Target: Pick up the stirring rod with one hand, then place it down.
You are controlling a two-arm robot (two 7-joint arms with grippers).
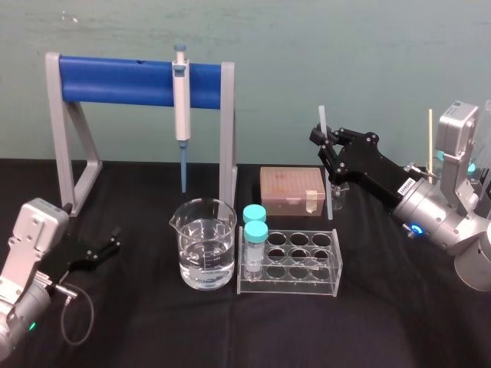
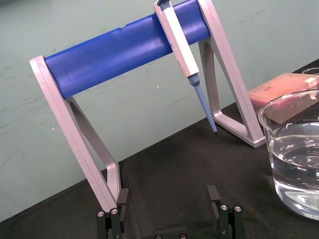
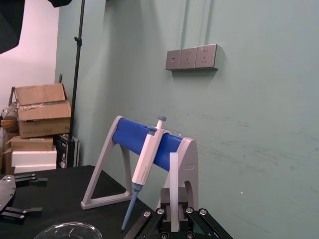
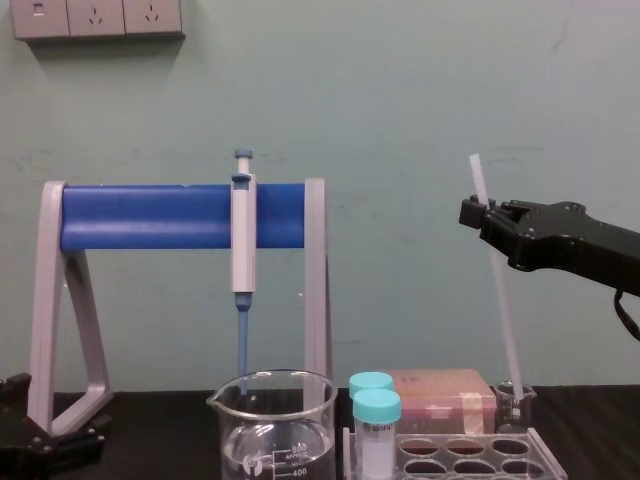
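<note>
The stirring rod point(image 1: 328, 157) is a thin translucent-white stick, nearly upright and leaning slightly, over the table's right side. My right gripper point(image 1: 326, 146) is shut on its upper part, and the rod's top pokes out above the fingers. From the chest the rod point(image 4: 497, 275) runs down from the right gripper point(image 4: 480, 215) to a small glass beaker point(image 4: 515, 400); I cannot tell whether its tip is inside. Up close, the rod point(image 3: 174, 184) stands between the black fingers. My left gripper point(image 1: 113, 239) rests open at the table's left; its fingers point(image 2: 122, 196) hold nothing.
A grey stand with a blue bar point(image 1: 123, 80) carries a pipette point(image 1: 181, 107) at the back left. In front stand a big beaker of water point(image 1: 204, 245), a clear tube rack point(image 1: 295, 264) with two blue-capped tubes, and a brown box point(image 1: 291, 192).
</note>
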